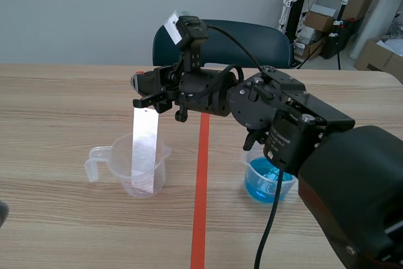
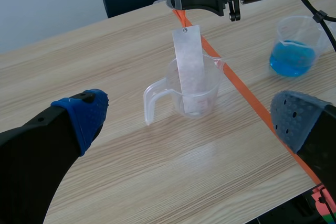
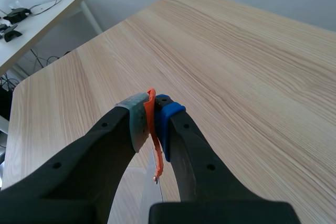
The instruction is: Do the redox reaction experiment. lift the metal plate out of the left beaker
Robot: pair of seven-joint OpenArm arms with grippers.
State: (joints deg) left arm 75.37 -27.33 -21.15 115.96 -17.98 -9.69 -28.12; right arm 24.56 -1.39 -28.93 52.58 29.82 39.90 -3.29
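Jaws of my left gripper [image 2: 191, 121] stand wide apart with nothing between them, and ahead of them on the wooden table [image 1: 56, 105] stands the left beaker [image 1: 119, 165], a clear plastic one with its handle turned away from the tape line. From that beaker rises the metal plate [image 1: 145, 146]: a pale, narrow strip, its long axis close to upright, lower end down inside the beaker near its floor, upper end well above the rim. I cannot tell whether the lower end touches the floor. My right gripper [image 1: 146, 94], reaching in from the right past the middle, has its pads pressed together on an orange tab [image 3: 151, 109] at the plate's upper end, so the plate hangs under it. Right of the beaker runs the orange-red tape line [image 1: 201, 187], and beyond it stands a second beaker [image 1: 269, 184] holding blue liquid, partly behind my right arm [image 1: 296, 130]. Behind the table I see a dark blue chair [image 1: 252, 41], a pale wall [image 1: 75, 11] and, far right, cardboard boxes [image 1: 324, 17].
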